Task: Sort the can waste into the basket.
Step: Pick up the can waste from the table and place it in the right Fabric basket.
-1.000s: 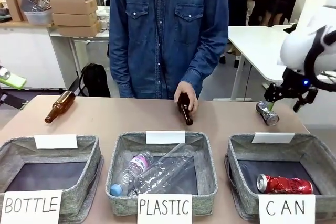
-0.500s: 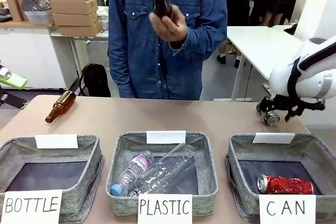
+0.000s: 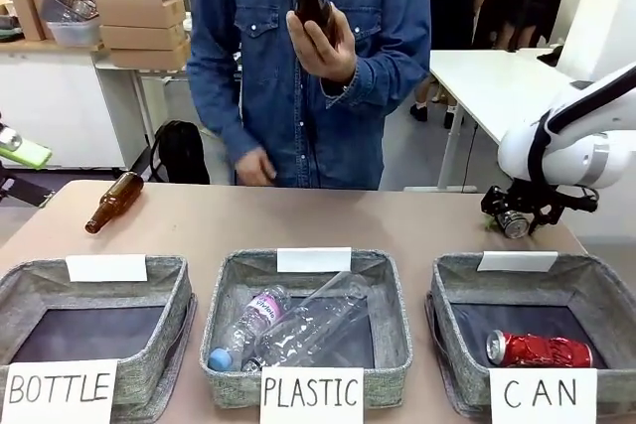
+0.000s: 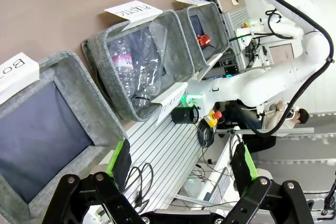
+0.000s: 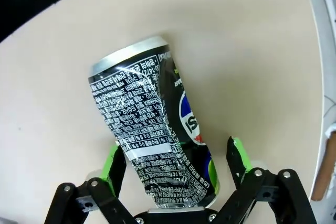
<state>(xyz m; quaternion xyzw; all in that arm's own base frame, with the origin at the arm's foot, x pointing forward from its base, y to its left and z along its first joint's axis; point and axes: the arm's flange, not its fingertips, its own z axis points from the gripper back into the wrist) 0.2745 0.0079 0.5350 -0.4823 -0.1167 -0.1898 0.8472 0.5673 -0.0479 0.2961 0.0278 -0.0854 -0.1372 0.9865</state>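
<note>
A dark silver-black can point(image 5: 149, 124) lies on its side on the table, also in the front view as the dark can point(image 3: 514, 224) at the far right, behind the CAN basket point(image 3: 596, 290). My right gripper point(image 5: 176, 167) is open and low over it, one green-padded finger on each side of the can's lower end. A red can point(image 3: 538, 349) lies inside the CAN basket; the left wrist view shows this red can point(image 4: 203, 39) too. My left gripper point(image 4: 181, 163) is open and holds nothing, off the table's left side near the BOTTLE basket point(image 4: 79, 64).
The person across the table holds a brown bottle point(image 3: 313, 2) up at chest height. Another brown bottle point(image 3: 112, 202) lies at the far left. The PLASTIC basket point(image 3: 224, 295) holds clear plastic bottles point(image 3: 298, 330). The BOTTLE basket point(image 3: 179, 290) stands at the front left.
My right gripper has come down and now straddles the dark can. The person has lifted the brown bottle from the table up to chest height.
</note>
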